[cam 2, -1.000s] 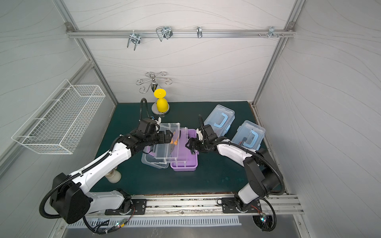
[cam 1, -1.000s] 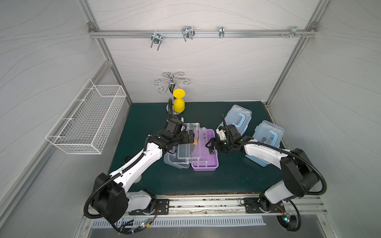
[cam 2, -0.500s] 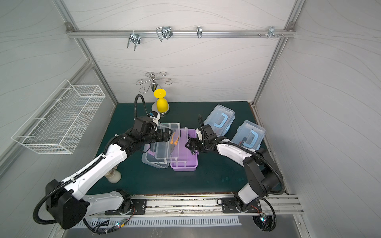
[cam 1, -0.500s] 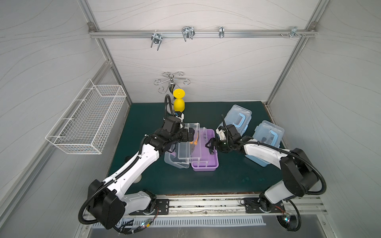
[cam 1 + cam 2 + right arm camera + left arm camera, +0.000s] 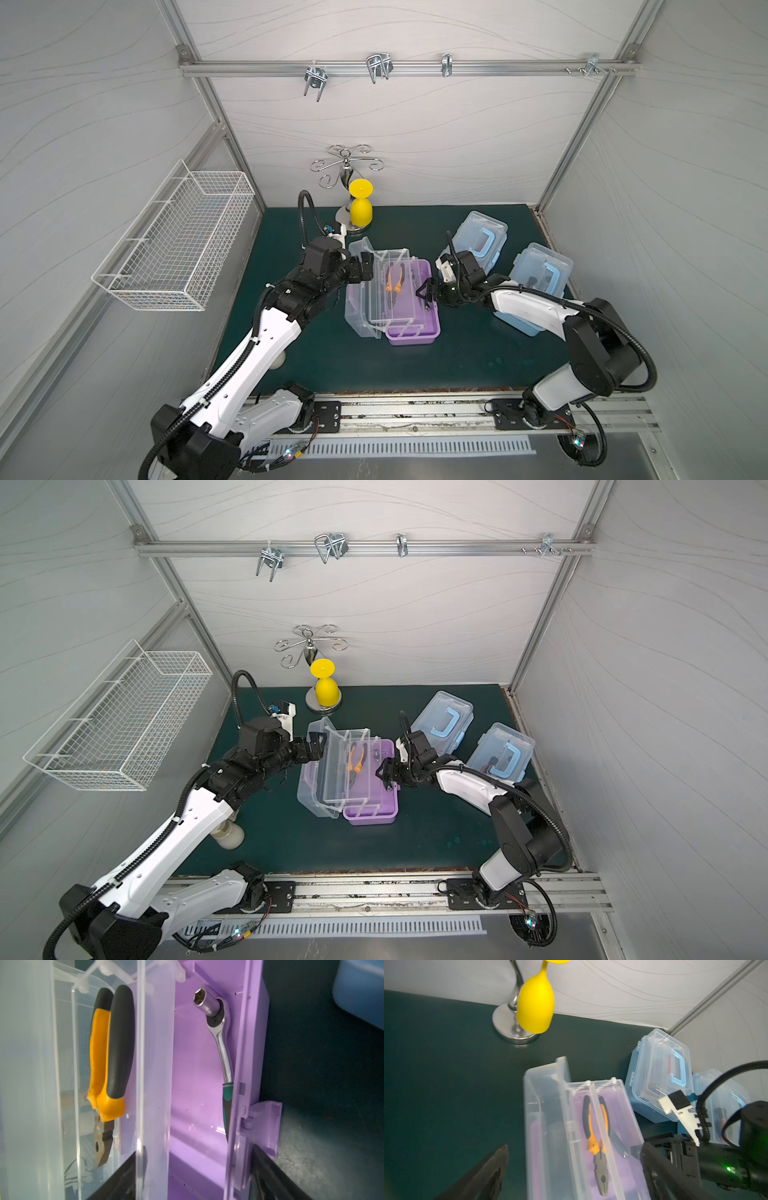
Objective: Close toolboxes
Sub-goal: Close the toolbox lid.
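The purple toolbox (image 5: pixel 411 330) (image 5: pixel 370 812) stands open mid-mat, its clear lid (image 5: pixel 359 307) (image 5: pixel 535 1126) swung out to the left and its clear tray (image 5: pixel 153 1064) raised. Orange pliers (image 5: pixel 392 282) (image 5: pixel 596 1140) lie in the tray and a ratchet wrench (image 5: pixel 220 1043) in the base. My left gripper (image 5: pixel 367 266) (image 5: pixel 577 1161) is open, its fingers standing either side of lid and tray. My right gripper (image 5: pixel 426 293) (image 5: pixel 197 1163) is open, one finger behind the tray wall and one outside the purple front wall by the latch (image 5: pixel 264 1126). Two light blue toolboxes (image 5: pixel 478 239) (image 5: pixel 540 270) sit closed at the back right.
A yellow cup (image 5: pixel 360 208) hangs on a chrome stand at the back of the mat. The white wire basket (image 5: pixel 178 249) is mounted on the left wall. A white round object (image 5: pixel 228 837) lies under my left arm. Metal hooks (image 5: pixel 378 68) hang from the top rail.
My left arm's shoulder and elbow have swung toward the lower left while its gripper stays at the lid. The right arm holds its place at the box's front wall.
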Controlling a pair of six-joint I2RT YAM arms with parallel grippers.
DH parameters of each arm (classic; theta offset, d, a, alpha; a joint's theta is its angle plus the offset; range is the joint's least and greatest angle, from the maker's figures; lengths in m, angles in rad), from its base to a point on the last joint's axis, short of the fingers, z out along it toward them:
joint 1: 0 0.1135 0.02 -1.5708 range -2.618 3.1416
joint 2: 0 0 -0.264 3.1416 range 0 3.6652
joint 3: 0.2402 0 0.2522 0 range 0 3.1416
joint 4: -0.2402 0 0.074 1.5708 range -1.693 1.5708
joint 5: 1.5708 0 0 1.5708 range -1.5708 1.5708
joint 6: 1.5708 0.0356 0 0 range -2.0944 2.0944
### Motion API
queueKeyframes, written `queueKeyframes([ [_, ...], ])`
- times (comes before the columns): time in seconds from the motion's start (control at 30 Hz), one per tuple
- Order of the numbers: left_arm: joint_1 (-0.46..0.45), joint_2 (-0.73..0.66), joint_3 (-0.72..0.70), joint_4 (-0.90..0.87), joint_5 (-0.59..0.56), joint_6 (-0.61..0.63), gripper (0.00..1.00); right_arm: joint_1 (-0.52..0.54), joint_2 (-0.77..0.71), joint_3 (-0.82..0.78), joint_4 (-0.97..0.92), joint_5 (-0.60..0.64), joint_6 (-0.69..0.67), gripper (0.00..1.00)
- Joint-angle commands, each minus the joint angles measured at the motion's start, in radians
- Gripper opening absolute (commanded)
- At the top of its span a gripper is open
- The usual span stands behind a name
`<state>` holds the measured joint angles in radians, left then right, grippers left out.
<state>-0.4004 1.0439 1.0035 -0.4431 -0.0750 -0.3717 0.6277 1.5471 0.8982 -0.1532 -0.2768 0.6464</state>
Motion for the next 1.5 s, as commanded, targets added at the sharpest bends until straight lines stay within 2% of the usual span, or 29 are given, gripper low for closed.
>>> queueKeyframes([
  [0.0, 0.035, -0.015, -0.033, 0.03, 0.032, -0.049, 0.99, 0.001, 0.001, -0.005, -0.009, -0.013, -0.017, 0.76],
  [0.13, 0.037, 0.001, -0.038, 0.034, 0.055, -0.05, 0.99, 0.001, 0.0, -0.002, -0.007, -0.021, -0.018, 0.75],
  [0.3, 0.037, 0.028, -0.048, 0.072, 0.104, -0.061, 0.99, 0.001, 0.006, 0.001, -0.004, -0.03, -0.019, 0.69],
  [0.63, 0.03, 0.076, -0.074, 0.209, 0.258, -0.131, 0.99, 0.007, 0.023, 0.025, -0.008, -0.046, -0.027, 0.67],
  [1.47, -0.116, 0.212, -0.048, 0.294, 0.251, -0.156, 0.99, 0.036, 0.077, 0.079, -0.016, -0.055, -0.034, 0.68],
])
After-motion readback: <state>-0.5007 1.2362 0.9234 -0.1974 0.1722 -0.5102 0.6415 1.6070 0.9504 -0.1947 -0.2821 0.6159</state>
